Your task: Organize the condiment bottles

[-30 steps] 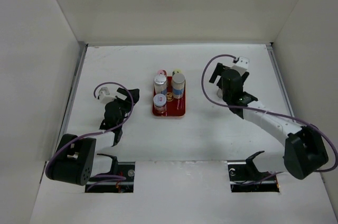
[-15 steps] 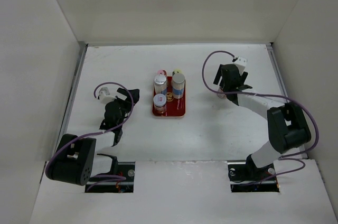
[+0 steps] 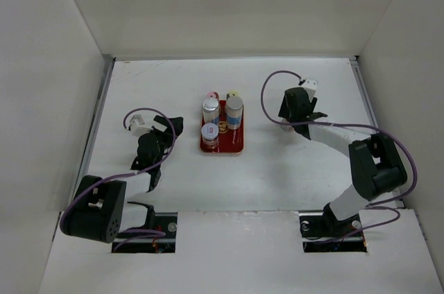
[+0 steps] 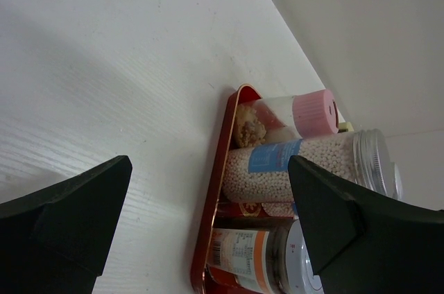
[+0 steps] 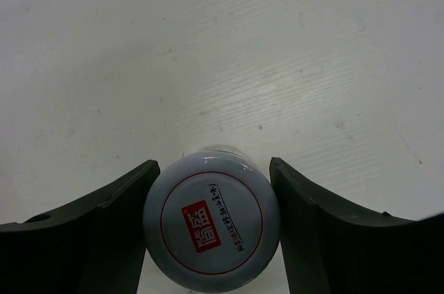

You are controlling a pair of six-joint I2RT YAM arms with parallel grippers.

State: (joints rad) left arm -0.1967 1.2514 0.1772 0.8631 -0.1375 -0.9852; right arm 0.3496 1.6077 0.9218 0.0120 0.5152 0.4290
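The left gripper (image 4: 209,163) hangs spread wide and empty, just left of the red tray (image 4: 216,183) and facing its rim. The other bottles (image 3: 222,119) stand crowded on that tray. Farther right, well apart from the tray, the right gripper (image 5: 213,166) clamps a white-lidded bottle (image 5: 211,228) that stands upright on the white table (image 3: 277,169).

Lab: white booth walls (image 3: 236,10), arms (image 3: 340,141) bolted to table (image 3: 263,176).

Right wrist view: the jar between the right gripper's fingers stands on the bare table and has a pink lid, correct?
Not quite. The jar between the fingers of the right gripper does stand on the bare table, but its lid is pale grey with a red logo, not pink. The right wrist view shows this.
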